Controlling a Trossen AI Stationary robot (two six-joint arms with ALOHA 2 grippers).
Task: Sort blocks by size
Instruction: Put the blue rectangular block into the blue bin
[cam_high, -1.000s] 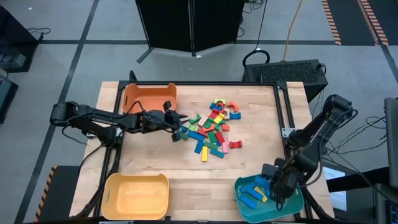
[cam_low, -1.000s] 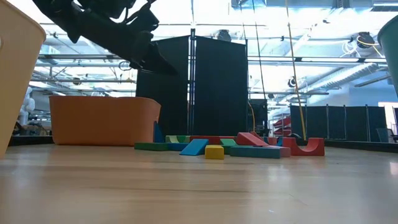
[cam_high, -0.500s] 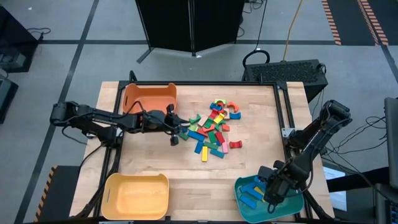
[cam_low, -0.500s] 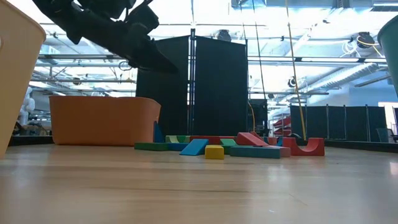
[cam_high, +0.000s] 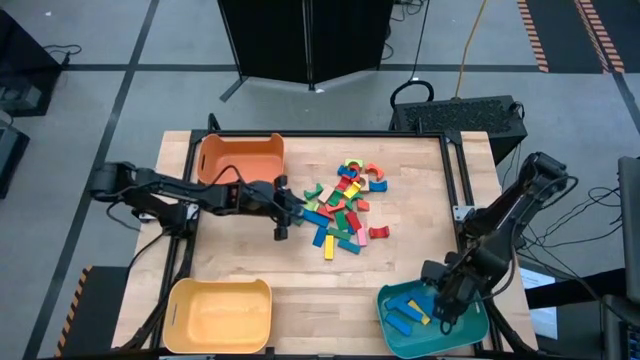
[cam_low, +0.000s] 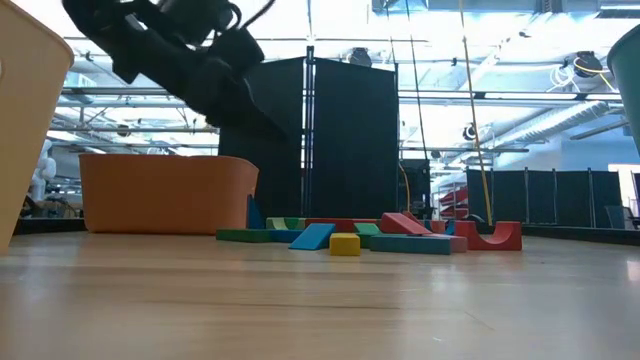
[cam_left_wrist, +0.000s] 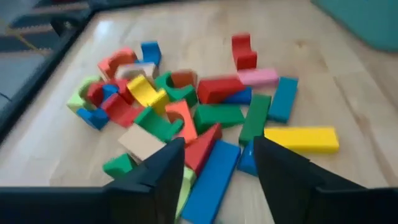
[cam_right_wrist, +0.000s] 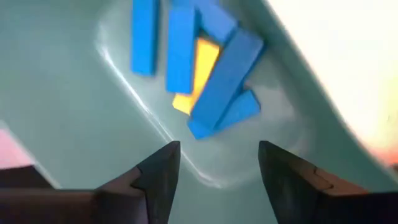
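Wooden table (cam_high: 250, 255): blocks (cam_high: 340, 210) heaped centre-right, several long ones inside teal bin (cam_high: 392, 330). Left gripper (cam_left_wrist: 214, 168) spread, empty, at the heap's edge. Right gripper (cam_right_wrist: 214, 165) spread, empty, over bin. Blocks probably light, rigid, slick-painted; pinch across flat long sides.

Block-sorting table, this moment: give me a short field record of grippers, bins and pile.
left gripper: open, empty, at the pile's edge nearest the orange bin
right gripper: open, empty, over the teal bin
pile of blocks: loose, mid-table, mixed colours
teal bin: holds blue bars and one yellow bar
orange bin: no blocks visible
yellow bin: no blocks visible
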